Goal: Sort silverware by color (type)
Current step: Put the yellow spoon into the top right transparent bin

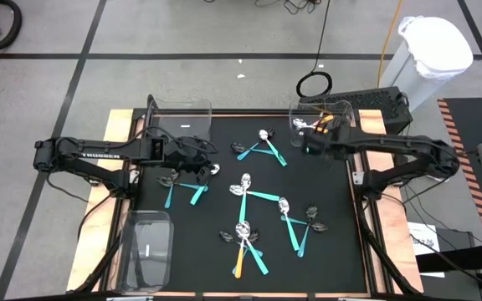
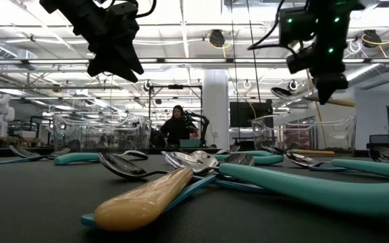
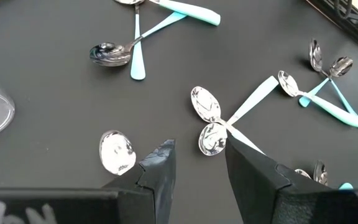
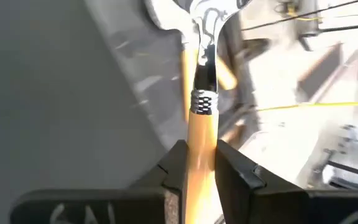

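Overhead, the black tabletop (image 1: 341, 251) carried many teal-handled spoons, scattered in small crossed groups, and one orange-handled piece (image 1: 239, 261) near the front. The left gripper (image 1: 197, 160) hung above the left part of the tabletop, just in front of a clear bin (image 1: 179, 115). The right gripper (image 1: 310, 139) was at the far right corner, at a second clear bin (image 1: 323, 117) that already held orange-handled pieces. A third clear bin (image 1: 147, 248) lay at the front left.

From the low camera, both grippers were well above the tabletop. The right gripper (image 2: 328, 86) was clamped on an orange-handled utensil (image 2: 316, 97). A big orange handle (image 2: 144, 198) lay close to the lens, and a person (image 2: 175, 125) sat far behind.

In the left wrist view, the left gripper's fingers (image 3: 160, 171) stood apart with nothing between them, above shiny spoon heads (image 3: 205, 103).

In the right wrist view, the fingers (image 4: 176, 163) pressed the orange handle (image 4: 200, 134) from both sides.
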`<state>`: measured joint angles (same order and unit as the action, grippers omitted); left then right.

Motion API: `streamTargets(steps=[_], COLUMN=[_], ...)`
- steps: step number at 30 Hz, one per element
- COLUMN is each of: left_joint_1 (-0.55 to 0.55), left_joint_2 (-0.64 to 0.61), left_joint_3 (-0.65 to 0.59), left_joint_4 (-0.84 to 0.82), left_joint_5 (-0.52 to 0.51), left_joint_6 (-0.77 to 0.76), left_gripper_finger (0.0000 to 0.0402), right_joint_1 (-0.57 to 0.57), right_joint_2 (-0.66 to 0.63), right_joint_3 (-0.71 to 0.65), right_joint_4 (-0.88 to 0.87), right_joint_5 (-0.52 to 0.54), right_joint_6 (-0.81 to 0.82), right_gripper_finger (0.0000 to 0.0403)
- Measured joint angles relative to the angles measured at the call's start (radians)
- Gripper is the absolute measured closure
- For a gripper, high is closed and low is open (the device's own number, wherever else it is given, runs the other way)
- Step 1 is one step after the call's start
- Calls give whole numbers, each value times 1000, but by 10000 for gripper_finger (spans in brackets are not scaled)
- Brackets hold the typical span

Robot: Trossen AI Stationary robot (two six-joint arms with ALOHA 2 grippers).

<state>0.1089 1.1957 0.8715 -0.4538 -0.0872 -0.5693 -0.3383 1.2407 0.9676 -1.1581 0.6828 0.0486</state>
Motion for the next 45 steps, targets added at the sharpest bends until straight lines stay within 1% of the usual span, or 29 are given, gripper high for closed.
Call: streamTargets(steps=[6,8,10,12,16,19,22,24,26,28,29,31,34,37,40,43,45], left_joint_1=[0,0,0,0,0,-7,-19,-31,-42,-52,-55,-61,-76,-92,-111,-131,-141], left_joint_2=[0,0,0,0,0,0,0,0,0,0,0,0,0,0,0,0,0], left_joint_3=[0,0,0,0,0,0,0,0,0,0,0,0,0,0,0,0,0], left_joint_4=[-5,-4,-6,-9,-8,-8,-8,-8,-8,-8,-7,8,35,42,44,44,44], left_joint_5=[-1,-30,-72,-98,-105,-105,-105,-105,-104,-101,-95,-62,-17,6,8,8,8], left_joint_6=[-1,-2,-31,-54,-79,-80,-80,-80,-78,-62,-44,-6,14,3,11,36,54], left_gripper_finger=[260,260,260,260,260,260,260,260,260,260,260,260,260,260,260,260,260], right_joint_1=[-182,-233,-281,-317,-370,-394,-396,-395,-394,-385,-374,-348,-299,-225,-135,-48,7], right_joint_2=[9,20,29,45,67,76,74,73,72,72,72,72,72,72,72,72,77], right_joint_3=[0,0,0,0,0,0,5,20,31,35,37,43,64,97,121,124,124], right_joint_4=[231,304,356,385,414,414,381,346,352,377,396,430,447,459,477,544,604], right_joint_5=[-5,-34,-68,-78,-79,-79,-99,-196,-366,-542,-608,-679,-715,-737,-724,-683,-682], right_joint_6=[-324,-416,-465,-481,-471,-395,-211,-60,75,170,204,269,363,435,503,590,617], right_gripper_finger=[352,349,340,323,271,231,205,198,197,201,204,211,226,243,261,278,287])
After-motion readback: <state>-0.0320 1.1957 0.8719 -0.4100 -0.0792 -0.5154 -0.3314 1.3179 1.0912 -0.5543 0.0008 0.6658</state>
